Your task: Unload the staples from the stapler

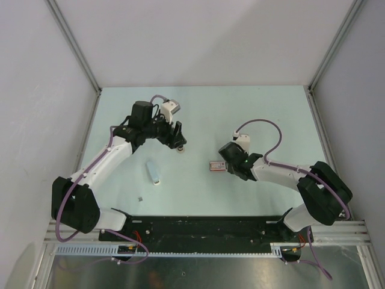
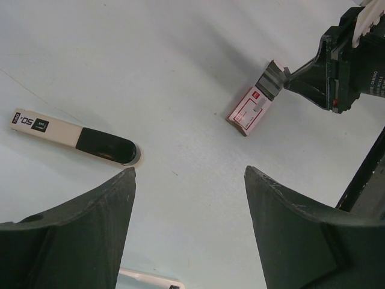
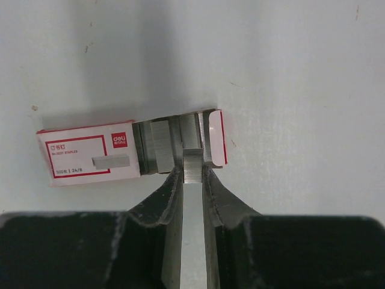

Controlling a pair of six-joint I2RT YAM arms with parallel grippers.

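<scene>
one staple strip [image 3: 192, 161] pinched in right end effector [image 3: 192, 173], left end effector [image 2: 189, 171] spread empty, one stapler [image 1: 154, 173]

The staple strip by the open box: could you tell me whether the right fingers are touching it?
Touching. The right wrist view shows both fingers pressed against the staple strip's sides, no gap.

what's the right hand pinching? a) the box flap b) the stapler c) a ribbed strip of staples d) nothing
c: the right hand is shut on a ribbed staple strip at the open end of the red-and-white box.
</scene>
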